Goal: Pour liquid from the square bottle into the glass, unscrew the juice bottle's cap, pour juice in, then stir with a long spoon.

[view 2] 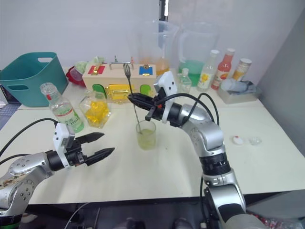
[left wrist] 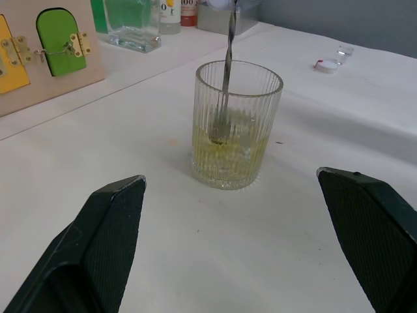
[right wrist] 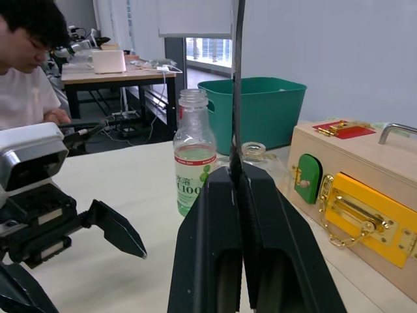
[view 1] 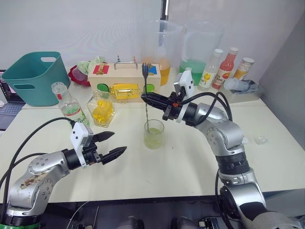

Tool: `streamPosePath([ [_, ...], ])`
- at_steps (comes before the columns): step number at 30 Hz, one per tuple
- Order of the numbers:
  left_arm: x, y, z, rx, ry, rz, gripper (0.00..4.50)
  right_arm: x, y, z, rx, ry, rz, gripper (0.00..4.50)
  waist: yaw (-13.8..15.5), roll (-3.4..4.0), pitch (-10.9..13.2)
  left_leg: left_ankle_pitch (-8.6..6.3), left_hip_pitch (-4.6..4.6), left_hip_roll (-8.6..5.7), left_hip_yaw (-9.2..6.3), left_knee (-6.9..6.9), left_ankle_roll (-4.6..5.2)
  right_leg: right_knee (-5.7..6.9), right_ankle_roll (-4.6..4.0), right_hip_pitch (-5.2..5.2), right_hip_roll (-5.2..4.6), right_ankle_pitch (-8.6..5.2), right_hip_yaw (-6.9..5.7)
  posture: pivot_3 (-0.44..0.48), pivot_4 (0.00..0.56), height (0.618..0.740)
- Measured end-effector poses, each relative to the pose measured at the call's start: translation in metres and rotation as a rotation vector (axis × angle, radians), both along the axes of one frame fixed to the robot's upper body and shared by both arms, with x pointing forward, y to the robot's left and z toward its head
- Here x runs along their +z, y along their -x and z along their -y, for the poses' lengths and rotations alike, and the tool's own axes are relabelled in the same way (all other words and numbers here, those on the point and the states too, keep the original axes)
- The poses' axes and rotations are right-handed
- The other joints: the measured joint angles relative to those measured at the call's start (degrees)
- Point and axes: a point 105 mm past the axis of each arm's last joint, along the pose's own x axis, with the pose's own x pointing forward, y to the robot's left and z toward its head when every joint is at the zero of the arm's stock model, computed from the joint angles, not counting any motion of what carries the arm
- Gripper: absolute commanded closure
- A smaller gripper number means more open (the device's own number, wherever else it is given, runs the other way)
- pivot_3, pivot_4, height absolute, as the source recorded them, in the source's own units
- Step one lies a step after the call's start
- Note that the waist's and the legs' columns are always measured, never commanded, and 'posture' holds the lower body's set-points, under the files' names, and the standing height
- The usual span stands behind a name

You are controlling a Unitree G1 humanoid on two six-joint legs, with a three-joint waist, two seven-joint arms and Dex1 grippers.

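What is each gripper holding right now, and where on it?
Right gripper pinches the long spoon mid-shaft, bowl in the glass. Left gripper is open, empty.

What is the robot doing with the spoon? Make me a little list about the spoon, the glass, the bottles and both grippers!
long spoon: upright, its lower end down in the glass
glass: on the white table, holds pale yellow-green drink
right gripper: shut on the long spoon, above the glass
left gripper: open, holding nothing, left of the glass
juice bottle: standing, cap off
square bottle: standing beside the juice bottle, yellow liquid inside
white cap: lying on the table, right of the robot's right arm
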Motion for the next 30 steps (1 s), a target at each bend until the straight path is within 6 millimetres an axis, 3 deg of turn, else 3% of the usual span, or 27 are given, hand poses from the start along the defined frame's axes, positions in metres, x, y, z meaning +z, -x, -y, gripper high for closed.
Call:
streamPosePath([
  [5,-0.005,-0.003,0.000,-0.003,-0.010,-0.016,0.04,-0.007,0.010,0.010,0.020,0.070,-0.021,4.50,0.1,0.00,0.0,0.00,0.00,0.00,0.00,0.01,0.00,-0.02,0.00,0.01,0.00,0.00,0.00,0.000,0.150,0.733],
  [13,-0.007,-0.003,0.001,-0.018,-0.017,-0.023,0.04,-0.011,0.007,0.027,-0.024,0.125,-0.012,4.50,0.1,0.00,0.0,0.01,0.00,0.00,0.01,0.01,0.02,-0.02,0.00,0.00,-0.01,0.00,0.01,0.000,0.150,0.733],
  [20,-0.007,-0.003,0.001,-0.023,-0.018,-0.023,0.04,-0.009,0.006,0.028,-0.034,0.121,0.002,4.50,0.1,-0.01,0.0,0.07,0.00,0.00,0.01,0.01,0.12,-0.02,0.00,0.01,-0.01,0.00,0.00,0.000,0.150,0.733],
  [30,-0.007,-0.001,0.003,-0.025,-0.025,-0.019,0.04,-0.006,-0.016,0.022,-0.089,0.063,0.039,4.50,0.1,-0.01,0.0,0.08,0.00,0.00,0.01,0.01,0.13,-0.01,0.00,0.01,-0.01,0.00,0.00,0.000,0.150,0.733],
])
